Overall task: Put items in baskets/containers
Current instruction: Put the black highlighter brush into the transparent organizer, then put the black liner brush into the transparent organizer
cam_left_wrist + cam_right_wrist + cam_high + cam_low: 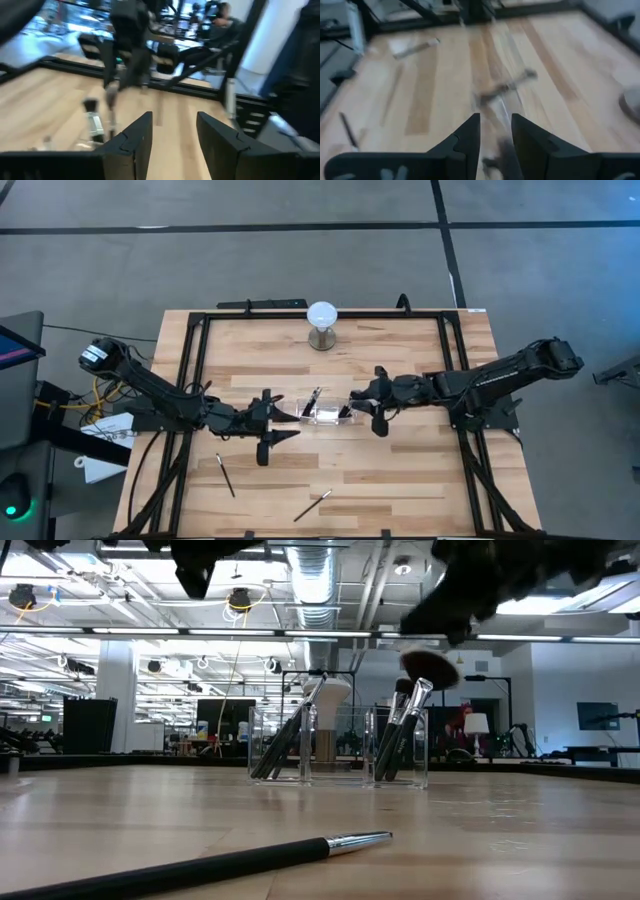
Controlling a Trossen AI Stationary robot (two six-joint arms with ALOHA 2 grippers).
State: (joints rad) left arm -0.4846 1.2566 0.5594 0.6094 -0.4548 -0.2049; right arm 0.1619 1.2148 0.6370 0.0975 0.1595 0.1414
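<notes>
The clear holder (325, 414) stands mid-table between my two grippers, with several slim brushes leaning upright in its compartments (338, 745). A brush with a black fan-shaped head (430, 665) sticks out highest, on the holder's right side. My right gripper (496, 135) is open and hovers just above that head, pointing slantwise down from the table's right. My left gripper (175, 140) is open and level at the holder's left end (288, 423), with nothing between its fingers. Two brushes (225, 475) (313, 505) lie flat on the near part of the table. My right gripper stands right over the fan-headed brush's head (432, 658). Its own dark body hides the spot, so I cannot tell whether a finger touches the head. The brush stands tilted in the holder with its handle end down.
A white globe on a metal base (322, 320) stands at the far middle of the table. Black frame rails (195, 380) run along the left, right and far sides. One loose brush (250, 858) lies close to the low camera. People and equipment show in the room behind.
</notes>
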